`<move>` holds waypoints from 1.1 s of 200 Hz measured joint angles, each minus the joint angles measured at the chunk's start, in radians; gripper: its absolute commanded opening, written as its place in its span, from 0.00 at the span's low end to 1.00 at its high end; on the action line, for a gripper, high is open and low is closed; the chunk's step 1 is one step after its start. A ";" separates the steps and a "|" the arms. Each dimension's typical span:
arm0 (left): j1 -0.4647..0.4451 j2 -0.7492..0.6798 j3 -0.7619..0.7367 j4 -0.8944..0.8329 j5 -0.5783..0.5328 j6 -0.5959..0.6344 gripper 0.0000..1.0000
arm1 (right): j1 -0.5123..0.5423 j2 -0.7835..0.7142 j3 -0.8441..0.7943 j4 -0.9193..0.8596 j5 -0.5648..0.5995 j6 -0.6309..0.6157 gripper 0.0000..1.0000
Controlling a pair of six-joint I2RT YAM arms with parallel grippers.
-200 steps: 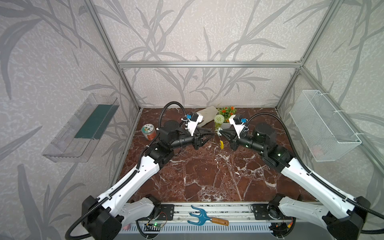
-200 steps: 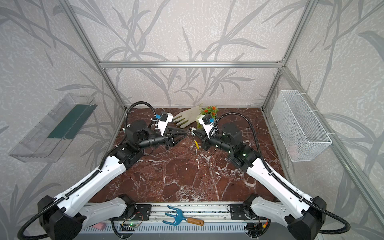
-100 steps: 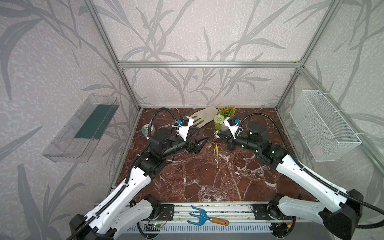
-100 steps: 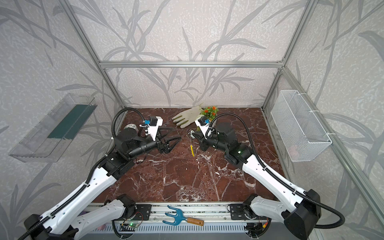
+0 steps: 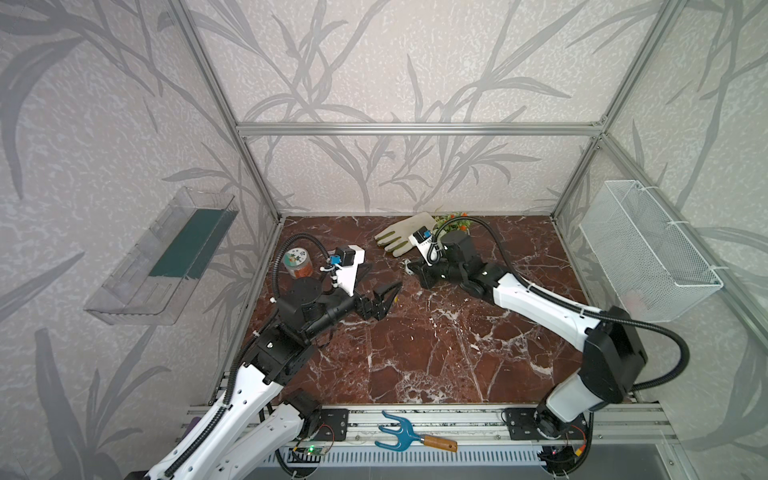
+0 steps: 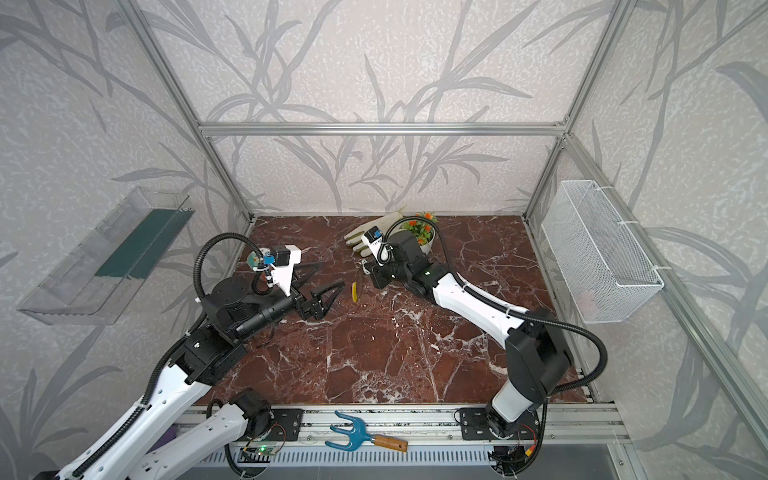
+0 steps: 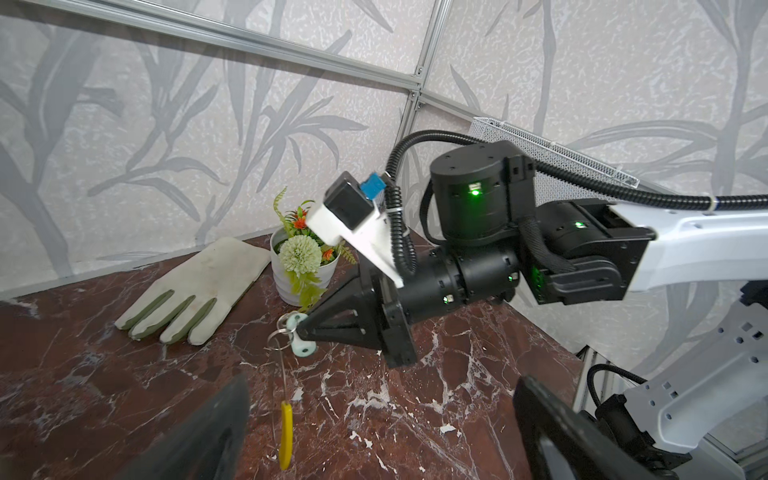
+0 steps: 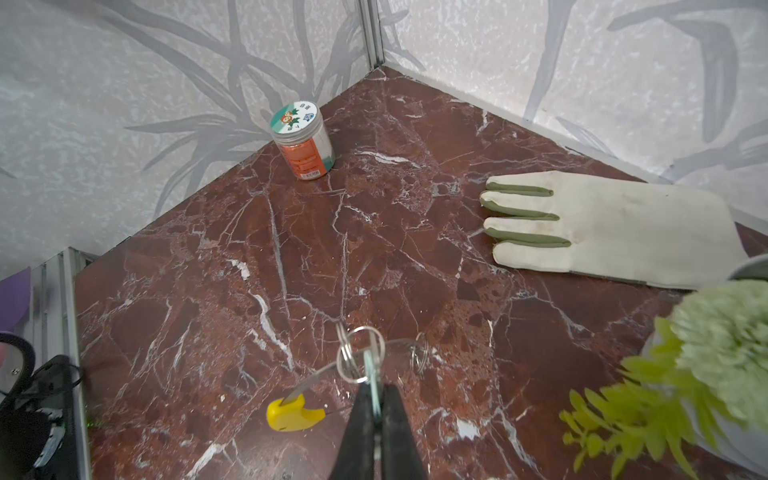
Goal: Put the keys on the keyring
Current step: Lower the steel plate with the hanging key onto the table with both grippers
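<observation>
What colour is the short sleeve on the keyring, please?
Yellow; the sleeve shows best in the right wrist view.

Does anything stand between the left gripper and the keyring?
Nothing visible does. The open left gripper faces the keyring, which hangs from the keys in the shut right gripper. Only bare marble table lies between them.
</observation>
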 measured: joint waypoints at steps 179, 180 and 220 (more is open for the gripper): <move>0.000 -0.171 -0.007 -0.214 -0.180 0.055 0.99 | 0.016 0.322 0.192 -0.136 -0.023 0.029 0.00; 0.000 -0.170 -0.007 -0.214 -0.180 0.055 0.99 | 0.016 0.320 0.190 -0.136 -0.023 0.028 0.00; 0.000 -0.143 -0.007 -0.209 -0.175 0.062 0.99 | 0.016 0.234 0.094 -0.158 -0.021 0.014 0.00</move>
